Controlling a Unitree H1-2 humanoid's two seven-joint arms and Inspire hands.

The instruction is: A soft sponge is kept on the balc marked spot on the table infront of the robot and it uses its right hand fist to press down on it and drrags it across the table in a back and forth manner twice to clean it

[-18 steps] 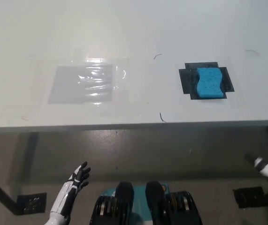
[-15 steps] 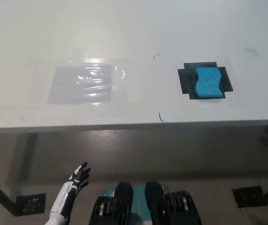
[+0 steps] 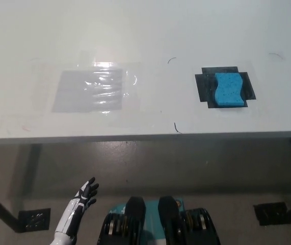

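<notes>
A blue sponge with wavy sides lies on a black taped mark on the white table, toward the right. My white left hand hangs below the table's front edge at the lower left, fingers spread, holding nothing. My black right hand and arm are out of the picture.
A shiny clear plastic patch is taped flat on the table's left half. Small black pen marks dot the surface near the front edge. Below the table, black foot plates of its legs rest on the floor.
The right hand, visible at the right edge a moment ago, has gone out of the picture. The left hand and sponge have not moved.
</notes>
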